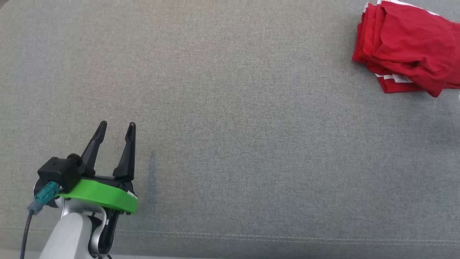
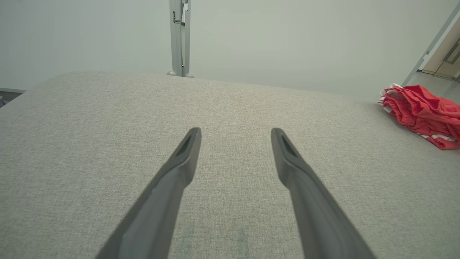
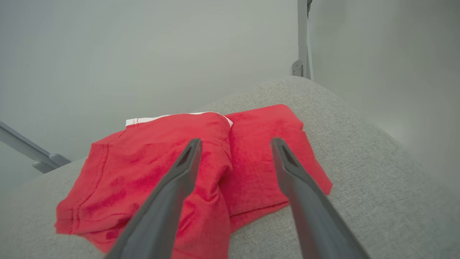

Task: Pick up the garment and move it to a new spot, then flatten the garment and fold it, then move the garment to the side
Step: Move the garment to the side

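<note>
while the red garment is lying bunched at the edge, both grippers are standing open

as the head view is looking down on the grey fabric surface (image 1: 251,136), the red garment (image 1: 406,46) is lying in the upper right corner of the frame, roughly folded w/ layers stacking unevenly and bits of white trim (image 1: 393,78) peeking out along its lower edge. part of it is running off the right side of the frame.

the left gripper (image 1: 118,123) is sitting in the lower left of the head view, fingers pointing up the frame, jaws apart and gripping nothing. a green collar (image 1: 100,196) is wrapping its base. it is staying well apart from the garment. in the left wrist view the same two dark fingers are spreading wide over bare fabric, w/ the garment showing at the far right edge and a grey metal post (image 2: 179,36) rising at top centre against a pale wall (image 2: 287,43).

in the right wrist view the right gripper (image 3: 235,141) is pointing toward the garment, jaws apart, nothing clamped btwn them. the cloth is filling the centre and lower left of that frame, a fold running up btwn the two fingers. whether the fingers are touching the cloth, can't tell. a stitched seam (image 1: 251,236) is running along the bottom of the head view.
</note>
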{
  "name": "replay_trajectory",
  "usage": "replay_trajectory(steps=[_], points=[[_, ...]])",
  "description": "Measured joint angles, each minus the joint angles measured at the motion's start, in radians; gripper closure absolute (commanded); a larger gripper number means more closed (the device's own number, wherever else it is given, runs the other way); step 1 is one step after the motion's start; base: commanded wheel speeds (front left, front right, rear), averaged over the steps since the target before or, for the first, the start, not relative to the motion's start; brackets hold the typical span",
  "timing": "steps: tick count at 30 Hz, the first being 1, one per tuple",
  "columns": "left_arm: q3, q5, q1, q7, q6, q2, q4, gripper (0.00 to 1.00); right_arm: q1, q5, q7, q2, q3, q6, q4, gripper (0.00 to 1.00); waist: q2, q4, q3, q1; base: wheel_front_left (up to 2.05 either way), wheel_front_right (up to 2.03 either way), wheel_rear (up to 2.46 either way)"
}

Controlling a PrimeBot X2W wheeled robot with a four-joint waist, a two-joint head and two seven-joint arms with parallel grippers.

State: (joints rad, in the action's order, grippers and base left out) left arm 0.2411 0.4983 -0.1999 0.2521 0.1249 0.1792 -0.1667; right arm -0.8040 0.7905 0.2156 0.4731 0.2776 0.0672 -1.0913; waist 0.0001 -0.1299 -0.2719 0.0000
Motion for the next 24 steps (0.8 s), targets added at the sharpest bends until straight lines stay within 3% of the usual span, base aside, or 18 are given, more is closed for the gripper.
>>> replay_trajectory(steps=[5, 15, 24], points=[[-0.023, 0.000, 0.001, 0.000, 0.000, -0.002, -0.012, 0.00, 0.010, -0.024, 0.026, -0.013, 0.012, -0.005, 0.039, 0.00, 0.0000, 0.013, 0.037, 0.0000, 0.00, 0.00, 0.00], [-0.074, -0.002, 0.017, 0.000, 0.000, -0.003, -0.021, 0.00, 0.022, -0.108, 0.040, -0.077, 0.069, 0.020, 0.210, 0.00, 0.0000, 0.056, 0.116, 0.0001, 0.00, 0.00, 0.00], [-0.109, -0.014, 0.068, 0.000, 0.003, -0.007, -0.025, 0.00, 0.144, -0.193, 0.039, -0.112, 0.046, 0.001, 0.438, 0.00, 0.0000, 0.114, 0.190, 0.0000, 0.00, 0.00, 0.00]])
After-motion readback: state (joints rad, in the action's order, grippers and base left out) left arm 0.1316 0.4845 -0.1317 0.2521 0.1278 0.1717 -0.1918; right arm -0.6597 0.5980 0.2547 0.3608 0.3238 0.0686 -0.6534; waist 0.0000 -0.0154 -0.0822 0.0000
